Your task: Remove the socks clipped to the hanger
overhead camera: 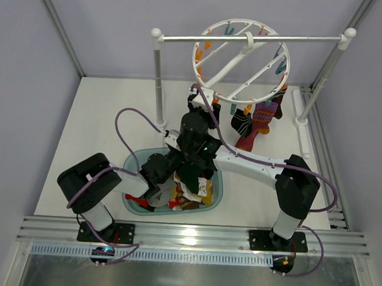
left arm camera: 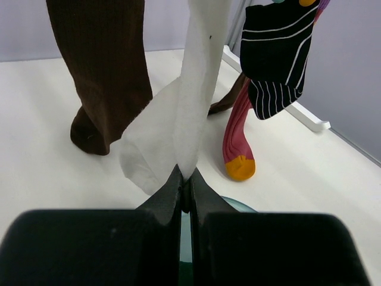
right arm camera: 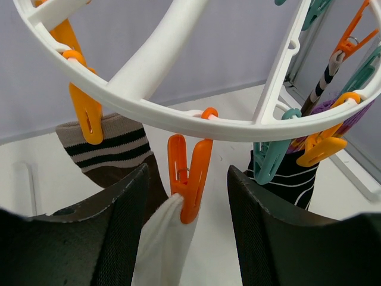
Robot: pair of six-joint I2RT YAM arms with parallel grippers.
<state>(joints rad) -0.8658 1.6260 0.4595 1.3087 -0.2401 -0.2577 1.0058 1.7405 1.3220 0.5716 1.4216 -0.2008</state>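
Partly open, the right gripper frames the orange clip — below, the white sock hangs vertically, pinched in the left gripper.

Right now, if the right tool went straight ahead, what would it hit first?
Most likely the orange plastic clip pinching the white fabric sock; it hangs from the white ring-shaped hanger between the right tool's open fingers, though depth is unclear.
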